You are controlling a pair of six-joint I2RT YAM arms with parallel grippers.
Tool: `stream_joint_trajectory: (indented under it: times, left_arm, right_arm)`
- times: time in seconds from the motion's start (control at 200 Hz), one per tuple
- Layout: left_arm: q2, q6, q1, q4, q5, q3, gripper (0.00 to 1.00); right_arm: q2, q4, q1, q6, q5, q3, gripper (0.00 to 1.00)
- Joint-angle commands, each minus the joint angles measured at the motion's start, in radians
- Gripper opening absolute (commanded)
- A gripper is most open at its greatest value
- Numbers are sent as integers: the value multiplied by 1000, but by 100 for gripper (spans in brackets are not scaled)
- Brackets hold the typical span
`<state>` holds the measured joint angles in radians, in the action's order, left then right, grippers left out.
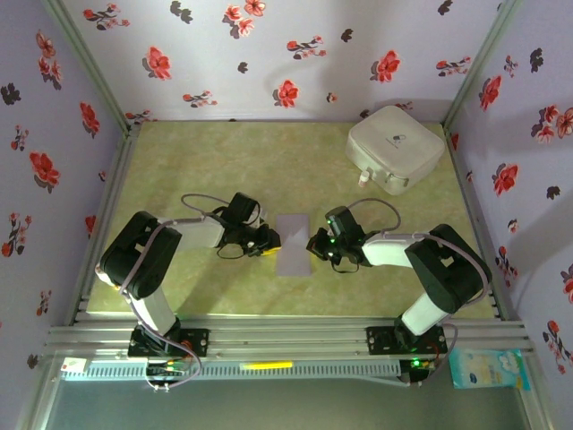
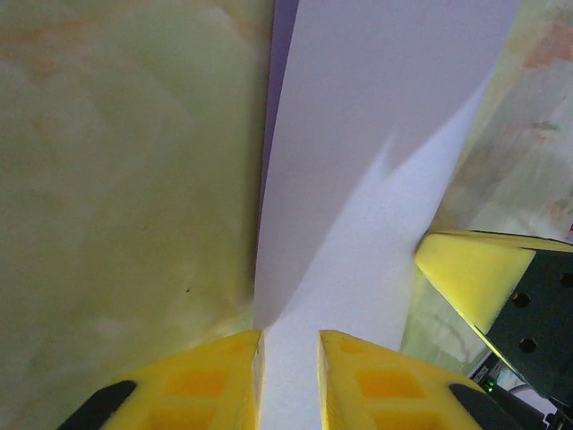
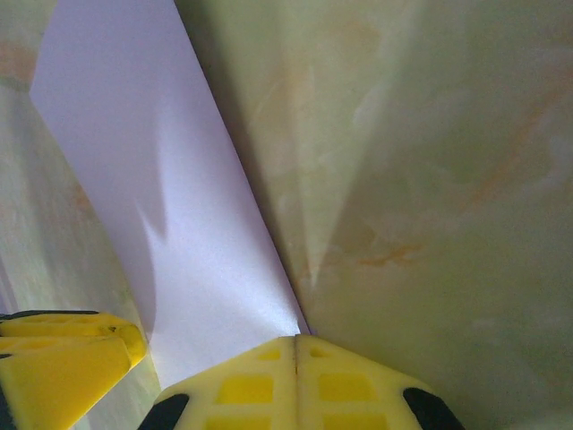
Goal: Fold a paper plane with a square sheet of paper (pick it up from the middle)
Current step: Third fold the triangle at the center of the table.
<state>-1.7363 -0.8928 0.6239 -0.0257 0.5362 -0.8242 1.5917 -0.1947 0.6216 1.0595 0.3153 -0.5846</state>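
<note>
Lab test booth: floral-papered walls, alu frame, marbled tabletop.

- Sheet of paper: pale lavender, plain, unmarked.
- From above it reads as a narrow upright rectangle, longer than wide, tilted slightly.
- Lies flat on the green marbled table, near its middle, toward the near side.
- Left wrist view: the sheet has a darker purple strip along its left long edge.
- No pointed nose or wings formed.

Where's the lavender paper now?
In the top view the thin pale lavender paper sheet lies between the left gripper and the right gripper, with the white rounded box back-right.
</note>
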Motion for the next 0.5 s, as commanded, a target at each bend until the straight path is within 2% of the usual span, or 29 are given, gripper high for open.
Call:
stream_joint_trajectory:
  times: [0.0, 0.225, 0.495]
  left_arm:
    - [-16, -6, 1, 3, 17, 4, 23]
    - [-18, -24, -1, 24, 10, 18, 32]
    - [-49, -23, 1, 33, 30, 14, 29]
  right_arm:
    - [22, 48, -11, 13, -24, 14, 3]
    - [26, 49, -11, 12, -25, 6, 3]
    - [17, 46, -11, 17, -35, 7, 3]
